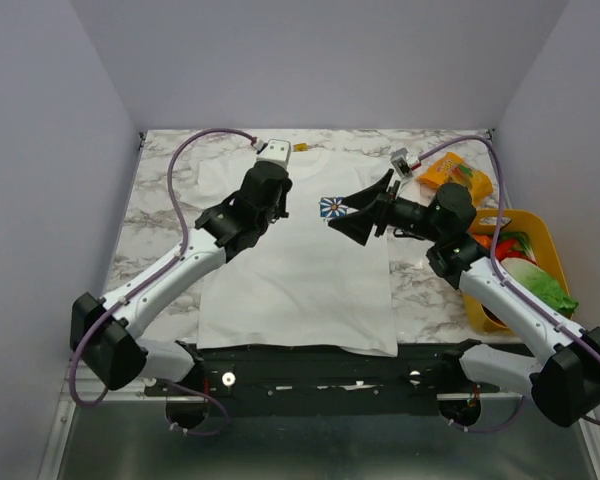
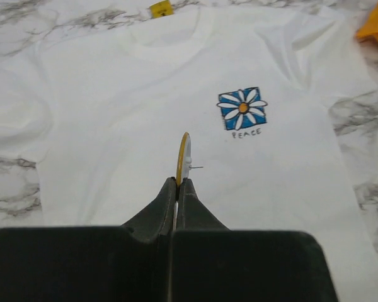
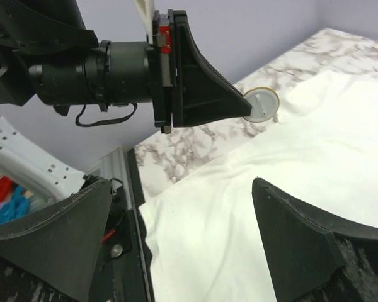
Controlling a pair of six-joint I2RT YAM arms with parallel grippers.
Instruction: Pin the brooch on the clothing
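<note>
A yellow tub [image 1: 542,228] sits on the right side of the marble table [image 1: 170,170]. In it lie a green leafy thing [image 1: 552,291], a red piece [image 1: 484,241] and a white piece [image 1: 521,271]. What they are is hard to tell. An orange packet [image 1: 456,174] lies on the table behind the tub, just beside the sleeve of the T-shirt [image 1: 300,280].

The white T-shirt lies flat with its neck at the far side. It has a blue and white flower picture [image 2: 242,108] on the chest with the word PEACE under it.

The brooch [image 2: 184,157] is a small round disc with a gold rim and a pale face. The left gripper [image 2: 177,184] holds it over the shirt, lower than the flower picture and a bit to its left in the left wrist view. There the disc stands on its edge, straight up out of the fingertips, so only its rim and a narrow strip of its face show. A thin pin [image 2: 197,167] sticks out of its flat side toward the right. In the right wrist view the round face shows. The brooch does not touch the cloth.

The left gripper is squeezed tight on the lower edge of the brooch, with no gap between the fingers.

The right gripper [image 3: 183,189] is spread wide apart over the shirt. It holds nothing and faces the brooch from the side.
</note>
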